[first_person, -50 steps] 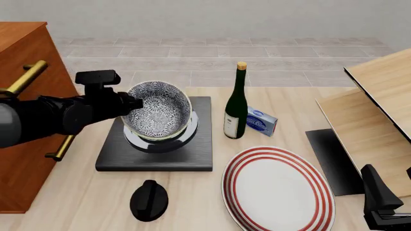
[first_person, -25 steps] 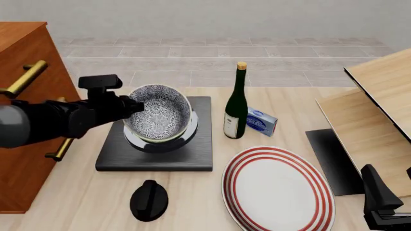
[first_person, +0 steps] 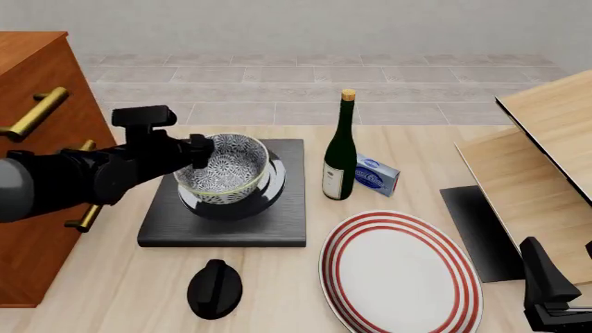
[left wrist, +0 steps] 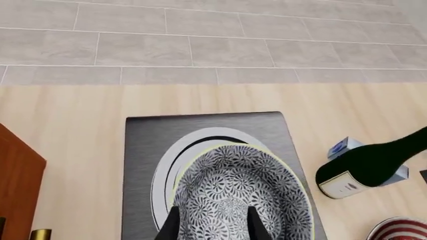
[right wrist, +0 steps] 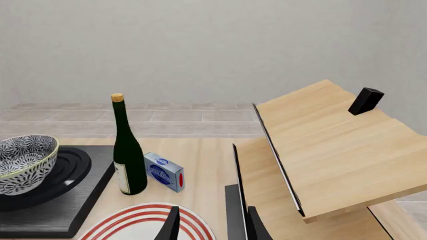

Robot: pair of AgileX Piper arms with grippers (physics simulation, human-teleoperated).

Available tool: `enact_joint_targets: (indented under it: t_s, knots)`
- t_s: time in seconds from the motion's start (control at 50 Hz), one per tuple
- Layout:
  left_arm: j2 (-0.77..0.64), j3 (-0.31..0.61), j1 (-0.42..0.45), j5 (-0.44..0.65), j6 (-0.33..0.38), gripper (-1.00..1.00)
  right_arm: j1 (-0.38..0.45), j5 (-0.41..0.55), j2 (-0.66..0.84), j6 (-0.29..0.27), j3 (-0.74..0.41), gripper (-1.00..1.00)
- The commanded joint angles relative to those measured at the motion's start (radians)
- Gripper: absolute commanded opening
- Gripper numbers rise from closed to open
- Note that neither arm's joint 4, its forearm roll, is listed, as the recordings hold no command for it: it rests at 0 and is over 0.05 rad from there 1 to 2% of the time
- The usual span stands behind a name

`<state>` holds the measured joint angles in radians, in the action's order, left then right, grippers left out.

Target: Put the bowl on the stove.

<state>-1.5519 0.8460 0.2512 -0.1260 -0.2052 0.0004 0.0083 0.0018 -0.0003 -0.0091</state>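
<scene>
Sitting over the burner rings in the middle of the stove (first_person: 222, 208), the bowl (first_person: 222, 177) with its black-and-white geometric pattern leaned slightly, its rim higher on the side toward the far edge of the table (first_person: 111, 291). The left gripper (first_person: 198, 152) reached in from the left edge of the table and its fingers were open at the bowl's left rim, one finger inside the bowl and one outside, as the left wrist view showed with both dark fingers (left wrist: 175, 227) straddling the patterned wall. The stove, a flat black slab, lay on the left half of the table, just beside a brown wooden cabinet (first_person: 37, 173) with brass handles at the left edge. A dark green wine bottle (first_person: 340, 149) with a pale cap stood upright just beside the stove's right edge, and a small blue box (first_person: 376, 175) lay close to the bottle on its right. A large white plate (first_person: 400, 274) with red rings rested near the front edge, right of the stove, and a small black knob (first_person: 215, 288) lay near the front edge, in front of the stove. The right gripper (right wrist: 210, 225) hung near the front right corner, its fingers parted and holding nothing, beside a light wooden shelf unit (first_person: 536, 159) at the right edge.
</scene>
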Motion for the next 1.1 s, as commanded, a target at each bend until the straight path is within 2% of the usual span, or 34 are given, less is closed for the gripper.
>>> enact_joint_targets:
  t_s: [0.02, 0.5, 0.92, 1.1]
  knots:
    - [0.026, -0.009, 0.012, -0.004, 0.004, 1.0, 0.0, 0.0, 0.0, 0.0, 0.0, 1.0]
    - [0.121, -0.017, -0.027, 0.007, 0.045, 1.0, 0.0, 0.0, 0.0, 0.0, 0.0, 1.0]
    - [0.216, -0.058, -0.03, 0.017, 0.054, 1.0, 0.0, 0.0, 0.0, 0.0, 0.0, 1.0]
    - [0.237, -0.072, -0.042, 0.02, 0.036, 1.0, 0.0, 0.0, 0.0, 0.0, 0.0, 1.0]
